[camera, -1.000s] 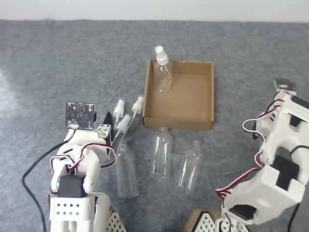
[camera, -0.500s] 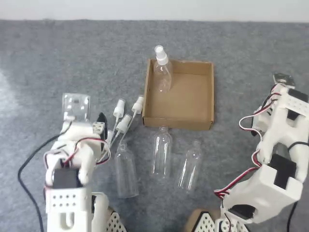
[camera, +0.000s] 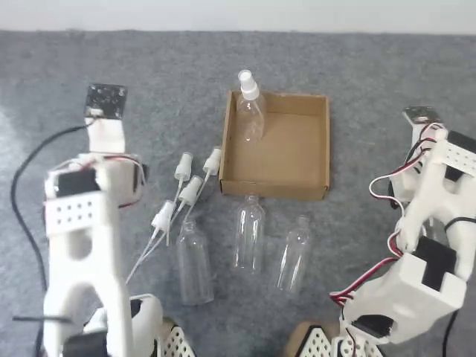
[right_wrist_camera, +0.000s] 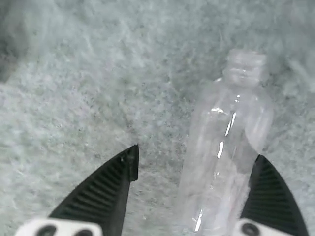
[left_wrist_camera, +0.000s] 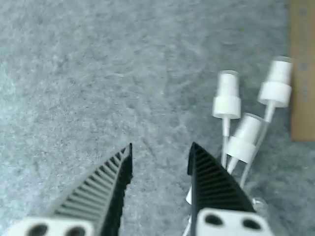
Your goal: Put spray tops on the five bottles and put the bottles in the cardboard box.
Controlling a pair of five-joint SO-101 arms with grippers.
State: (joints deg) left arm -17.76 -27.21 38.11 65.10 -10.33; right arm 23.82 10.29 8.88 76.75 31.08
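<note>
One clear bottle with a white spray top (camera: 250,108) lies against the far left wall of the cardboard box (camera: 312,160). Three uncapped bottles lie in front of the box: left (camera: 195,260), middle (camera: 249,230), right (camera: 292,253). Several loose white spray tops (camera: 192,190) lie left of the box. My left gripper (left_wrist_camera: 160,152) is open above the carpet, beside the spray tops (left_wrist_camera: 226,101). My right gripper (right_wrist_camera: 195,157) is open, with an uncapped bottle (right_wrist_camera: 226,142) lying between its fingers and touching the right one.
Grey carpet (camera: 357,67) covers the table. The left arm (camera: 82,208) stands tall at the left and the right arm (camera: 431,223) at the right edge. The box's edge (left_wrist_camera: 301,73) lies just past the spray tops.
The left arm has swung back to the left, away from the spray tops. The right arm has shifted slightly. The bottles, tops and box have not moved.
</note>
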